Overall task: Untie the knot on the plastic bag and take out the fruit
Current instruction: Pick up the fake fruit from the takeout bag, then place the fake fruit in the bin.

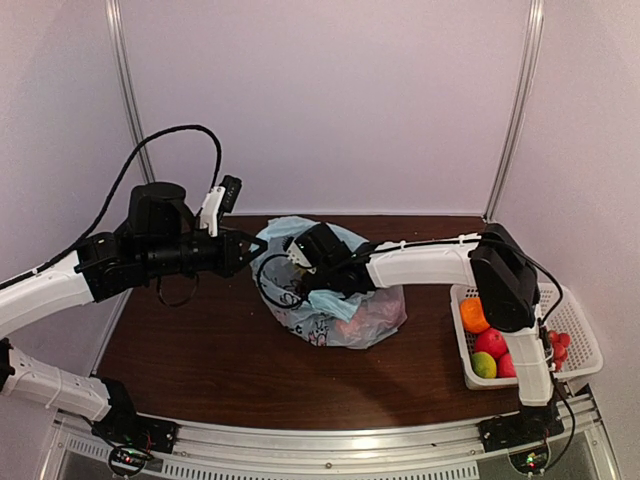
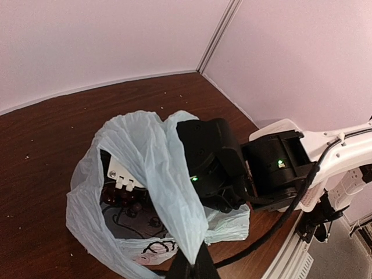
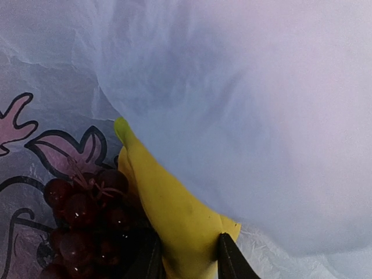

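Right gripper is grasping the banana at its right end, long axis running leftward into the bag; left gripper is pinching the bag rim.

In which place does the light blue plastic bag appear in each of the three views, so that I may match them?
Top external: plastic bag in the middle of the picture, left of the white basket.
Left wrist: centre-left, mouth open, one strip pinched by the left end effector.
Right wrist: its inside wall fills the frame behind the banana and grapes.
Shared landmark: the right end effector, reaching into the bag's mouth and clasping the banana.
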Tool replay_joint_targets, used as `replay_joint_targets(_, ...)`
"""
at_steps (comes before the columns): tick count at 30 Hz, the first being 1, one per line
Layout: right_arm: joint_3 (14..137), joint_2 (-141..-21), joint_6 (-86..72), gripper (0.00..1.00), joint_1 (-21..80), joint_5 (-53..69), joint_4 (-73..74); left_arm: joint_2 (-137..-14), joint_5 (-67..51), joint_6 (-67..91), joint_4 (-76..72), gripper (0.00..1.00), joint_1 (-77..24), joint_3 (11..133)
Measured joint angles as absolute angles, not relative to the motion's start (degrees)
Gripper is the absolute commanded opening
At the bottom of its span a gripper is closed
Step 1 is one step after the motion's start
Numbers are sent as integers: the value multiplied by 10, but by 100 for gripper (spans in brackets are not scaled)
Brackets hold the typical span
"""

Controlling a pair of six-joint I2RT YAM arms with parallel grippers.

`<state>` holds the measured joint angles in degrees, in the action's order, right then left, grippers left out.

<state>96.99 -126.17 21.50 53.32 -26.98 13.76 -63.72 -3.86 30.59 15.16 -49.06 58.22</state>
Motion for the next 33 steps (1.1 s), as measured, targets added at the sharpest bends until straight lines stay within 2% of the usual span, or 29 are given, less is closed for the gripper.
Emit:
replay_joint_targets(7,909,-1197,198,11,533,-226,126,-637,-37,306,152,0,-491,582)
replay_joint_targets(16,772,-1001,133,12,547,-136,98,-637,-35,312,150,0,-491,585)
replay_joint_targets(23,695,-921,74,13,583,-72,84,-648,-34,314,151,0,-491,597)
replay_joint_targets(33,658,-821,13,14,638,-44,74,-689,-39,321,146,0,-491,621)
